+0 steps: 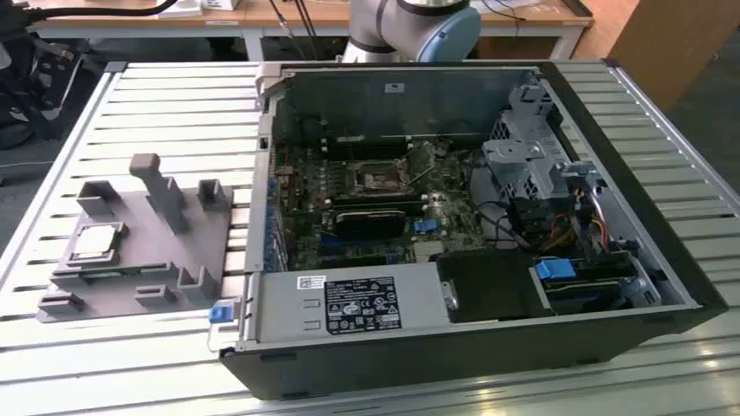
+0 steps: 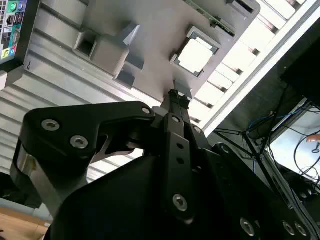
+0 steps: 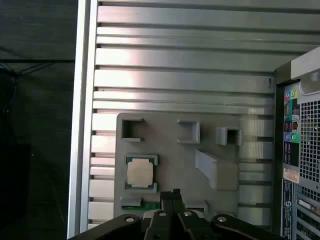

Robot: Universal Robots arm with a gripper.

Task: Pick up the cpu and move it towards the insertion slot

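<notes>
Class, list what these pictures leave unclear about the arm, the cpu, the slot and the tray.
1. Arm: exterior view, cut off by the top edge.
2. Slot: exterior view, its contacts are too small to make out.
3. Cpu: first wrist view, any print on its top is too small to read.
4. Tray: first wrist view, one edge is hidden behind the claw.

Arm: grey joint w/ blue cap, at 12 o'clock in exterior view. Gripper: black, linkage type, silver screws along links. Fingers closed, tips pressed together, thin seam betw. them. Same in first wrist view: gripper tips together, held in air, touching nothing.
</notes>
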